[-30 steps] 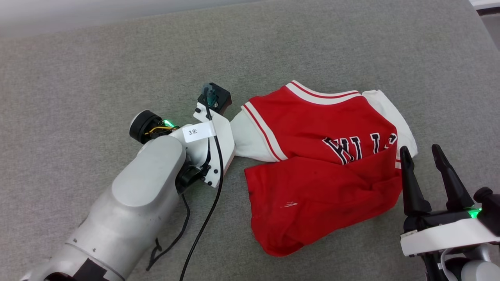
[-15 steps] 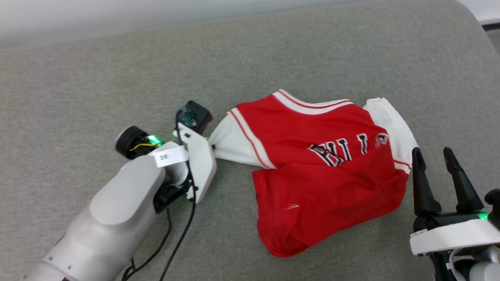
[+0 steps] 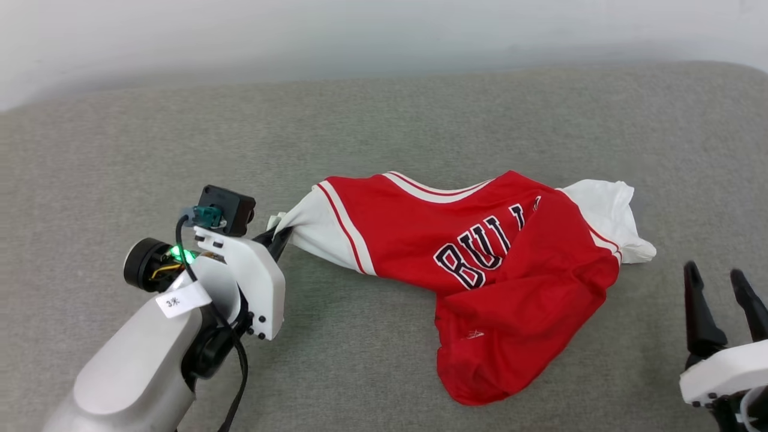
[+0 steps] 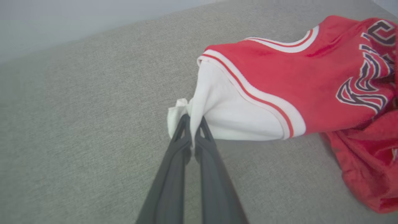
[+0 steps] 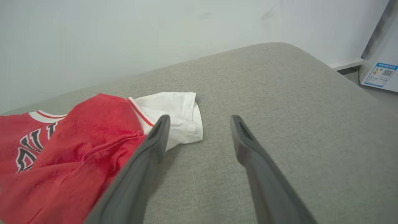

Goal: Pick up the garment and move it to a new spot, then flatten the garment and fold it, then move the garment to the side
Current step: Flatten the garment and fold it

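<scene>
My left gripper (image 4: 192,124) pinches the garment (image 3: 480,252) by its white sleeve (image 4: 224,115), right gripper (image 5: 200,119) spread empty; looks mid-relocation, with flattening, folding and the side move left.

A grey fabric cushion (image 3: 420,120) lay below a pale wall (image 3: 360,36). Past its rounded corner stood a white panel (image 5: 387,46) with a blue label (image 5: 377,74).

— The garment (image 3: 540,282)?
— Thin, soft cloth: matt red, with smooth white sleeves.
— And under it?
— The cushion (image 3: 384,120) is coarse grey woven fabric, matt and slightly rough.
— The fingers (image 4: 169,186)?
— Dark, smooth, matt plastic. The forearm shell (image 3: 132,372) is smooth with a slight sheen; its label (image 3: 175,300) looks like paper.
</scene>
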`<state>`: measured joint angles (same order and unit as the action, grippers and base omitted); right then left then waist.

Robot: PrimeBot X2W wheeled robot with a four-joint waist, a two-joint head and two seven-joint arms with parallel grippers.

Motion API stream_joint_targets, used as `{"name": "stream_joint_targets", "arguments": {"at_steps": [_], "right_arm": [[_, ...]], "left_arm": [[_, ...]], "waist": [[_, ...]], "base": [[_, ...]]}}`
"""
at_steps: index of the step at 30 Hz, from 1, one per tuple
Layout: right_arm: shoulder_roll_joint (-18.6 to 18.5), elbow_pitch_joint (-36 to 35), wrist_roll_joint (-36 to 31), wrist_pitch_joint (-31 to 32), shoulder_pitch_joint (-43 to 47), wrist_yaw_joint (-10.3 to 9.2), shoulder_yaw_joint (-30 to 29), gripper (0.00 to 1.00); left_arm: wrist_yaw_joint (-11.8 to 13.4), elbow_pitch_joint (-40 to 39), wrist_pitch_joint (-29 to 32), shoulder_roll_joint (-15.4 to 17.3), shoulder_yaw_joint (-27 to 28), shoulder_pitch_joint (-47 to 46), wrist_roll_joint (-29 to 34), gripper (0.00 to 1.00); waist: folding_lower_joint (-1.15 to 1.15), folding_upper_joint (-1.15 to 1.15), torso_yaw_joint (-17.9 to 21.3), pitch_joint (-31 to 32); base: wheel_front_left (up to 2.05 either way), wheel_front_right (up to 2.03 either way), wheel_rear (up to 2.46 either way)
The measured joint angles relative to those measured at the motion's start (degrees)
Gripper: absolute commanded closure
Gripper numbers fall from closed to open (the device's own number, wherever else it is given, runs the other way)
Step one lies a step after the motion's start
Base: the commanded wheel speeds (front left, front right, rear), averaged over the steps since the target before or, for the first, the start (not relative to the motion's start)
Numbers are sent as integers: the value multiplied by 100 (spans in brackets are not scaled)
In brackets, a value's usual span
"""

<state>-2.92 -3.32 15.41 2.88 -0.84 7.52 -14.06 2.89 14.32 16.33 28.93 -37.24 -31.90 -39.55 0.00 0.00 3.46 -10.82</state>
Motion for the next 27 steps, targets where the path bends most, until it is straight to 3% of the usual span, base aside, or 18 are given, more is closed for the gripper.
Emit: {"name": "stream_joint_targets", "arguments": {"at_steps": [4,10,19,27], "right_arm": [[-147,367,246,739,-107,0,-392,0],[-917,1109,777,2096,-965,-1,-499,0],[-1831,2029,1024,3524,-2497,0,402,0],[-2165,2700,1023,3801,-3296,0,1152,0]], "left_arm": [[148,-378,-87,84,68,176,-34,100],[214,-726,-114,67,66,191,-20,100],[158,-960,-242,-116,52,-280,101,100],[77,-946,-349,-261,10,-579,166,100]], "waist": [[-1,0,-195,68],[0,0,-385,-87],[0,0,-690,-691],[0,0,-1001,-1247]], "base": [[0,0,0],[0,0,0],[0,0,0],[0,0,0]]}}
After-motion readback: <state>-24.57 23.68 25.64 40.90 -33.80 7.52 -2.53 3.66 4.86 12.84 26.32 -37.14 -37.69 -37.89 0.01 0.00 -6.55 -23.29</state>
